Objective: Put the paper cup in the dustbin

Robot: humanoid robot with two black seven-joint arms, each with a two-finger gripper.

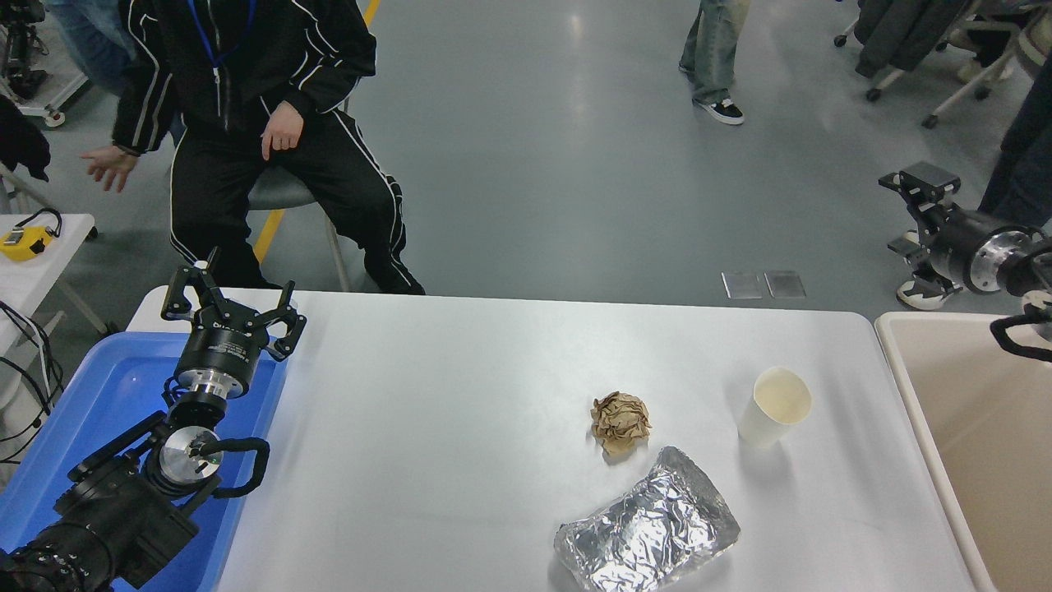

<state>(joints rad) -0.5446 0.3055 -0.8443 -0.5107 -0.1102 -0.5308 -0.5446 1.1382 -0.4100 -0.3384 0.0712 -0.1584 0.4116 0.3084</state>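
The paper cup [773, 408] is standing upright in the right-centre of the frame on the white worktop [460, 411], its long axis vertical, mouth facing up with the cream inside showing and the narrower base resting on the surface. To its left a crumpled brown paper ball [620, 421] is lying, and below that, near the bottom edge, a crinkled silver foil packet [648, 534] is sitting. The three are near one another but not touching.

The dustbin [974, 427], a beige tub, is standing at the right edge of the frame, just beside the worktop's end. A bright blue tub [107, 395] is sitting at the lower left.

The right pincer [919, 222] is hanging at the upper right, above the floor beyond the dustbin, pointing left, released and holding nothing. The left pincer [230, 302] is parked at the lower left over the blue tub's far corner, fingers spread.

Beyond the worktop a grey glossy floor is stretching away; a person in a black tracksuit [263, 123] is sitting on a chair at the upper left.
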